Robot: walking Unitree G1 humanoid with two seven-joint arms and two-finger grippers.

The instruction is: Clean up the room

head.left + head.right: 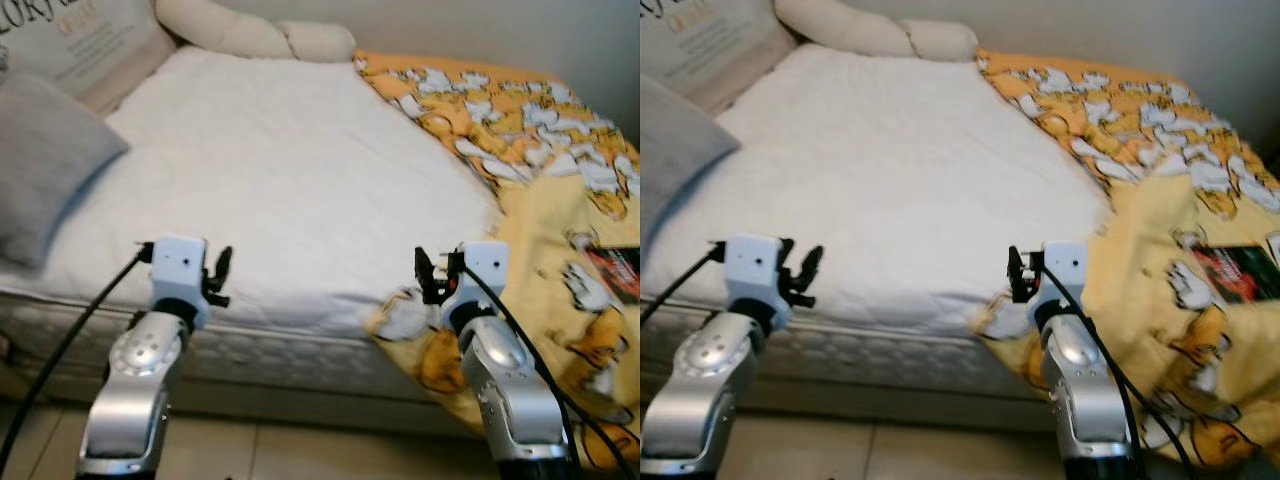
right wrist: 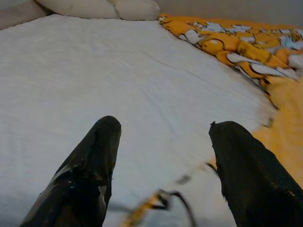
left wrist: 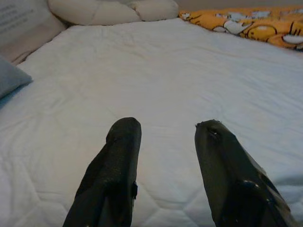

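Grippers hover at the near edge of the bed (image 1: 270,190), left gripper (image 3: 163,156) and right gripper (image 2: 163,156) both spread and empty. Just right of the right gripper, the yellow blanket (image 1: 560,210) hangs off the mattress corner, bunched along the far right side. A grab there could snag the right arm's cable, or tip the book (image 1: 615,270) lying on it; pillows (image 1: 255,32) sit farthest

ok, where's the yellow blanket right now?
The yellow blanket is bunched along the robot's right side of the bed, draping off the near corner beside the right gripper, with a dark book lying on it.
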